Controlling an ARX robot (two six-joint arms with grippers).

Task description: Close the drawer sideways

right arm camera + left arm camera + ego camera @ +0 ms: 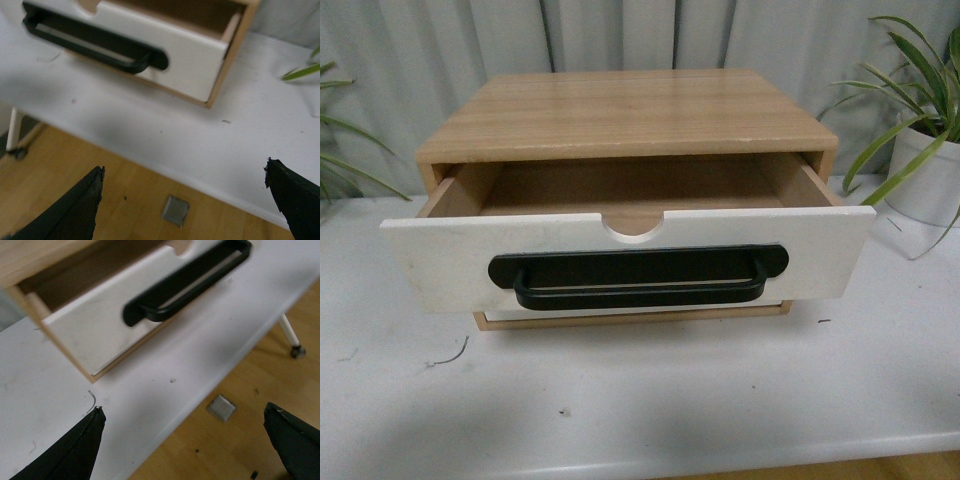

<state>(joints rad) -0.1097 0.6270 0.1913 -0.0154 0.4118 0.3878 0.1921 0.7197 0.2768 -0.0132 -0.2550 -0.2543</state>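
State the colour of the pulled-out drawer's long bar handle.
The long bar handle is black on the white drawer front; clearest in front view.

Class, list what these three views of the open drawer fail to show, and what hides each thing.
Front view: floor of the drawer near its front, hidden by its own white panel.
Front view: the left gripper and right gripper, outside the frame; wrist views show only their open fingertips.
Left wrist view: the drawer's far end, cut off by the top edge.
Front view: the plant pot, cut off by the right edge.
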